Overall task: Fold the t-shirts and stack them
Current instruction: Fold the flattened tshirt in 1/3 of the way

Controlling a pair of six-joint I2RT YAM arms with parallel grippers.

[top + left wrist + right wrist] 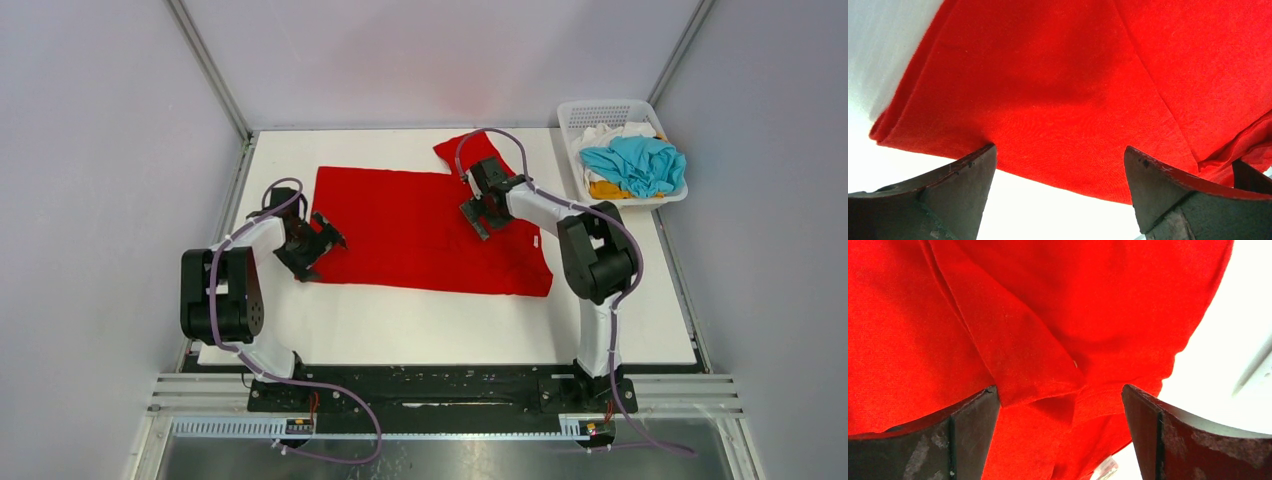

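The red t-shirt (420,230) lies spread on the white table, partly folded, with one sleeve (470,152) sticking out at the back. My left gripper (322,243) is open over the shirt's left edge; in the left wrist view the red cloth (1058,95) lies just past the open fingers. My right gripper (482,213) is open over the shirt's right part; in the right wrist view a folded flap of the red shirt (1023,365) lies between the fingers. The turquoise-blue shirt (635,163), the orange-yellow one (606,189) and the white one (612,131) lie in the basket.
A white perforated plastic basket (597,111) stands at the back right corner of the table (420,325). Grey walls and metal frame rails surround the table. A small label (1105,471) shows at the shirt's edge in the right wrist view.
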